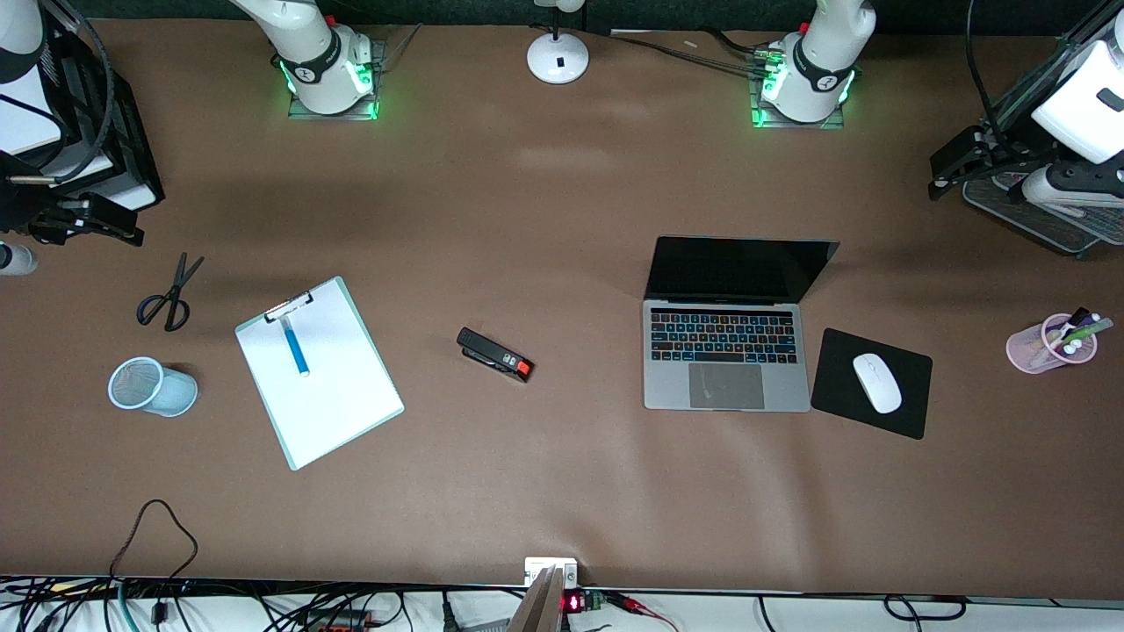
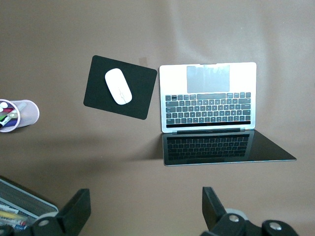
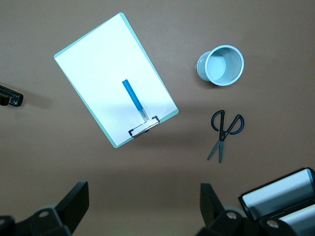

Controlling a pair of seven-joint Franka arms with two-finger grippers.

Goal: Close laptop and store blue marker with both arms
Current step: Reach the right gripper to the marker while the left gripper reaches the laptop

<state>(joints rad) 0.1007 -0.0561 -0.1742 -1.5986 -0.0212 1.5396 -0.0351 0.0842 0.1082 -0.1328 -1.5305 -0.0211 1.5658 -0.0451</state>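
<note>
The laptop stands open on the table toward the left arm's end, its black screen upright and its keys lit. The blue marker lies on a white clipboard toward the right arm's end, with its tip under the clip. My left gripper hangs open, high over bare table beside the laptop's lid. My right gripper is also open, high over bare table beside the clipboard's clip end. Neither holds anything.
A light-blue mesh cup stands upright beside scissors. A black stapler sits mid-table. A white mouse rests on a black pad. A pink pen cup and a mesh tray stand at the left arm's end.
</note>
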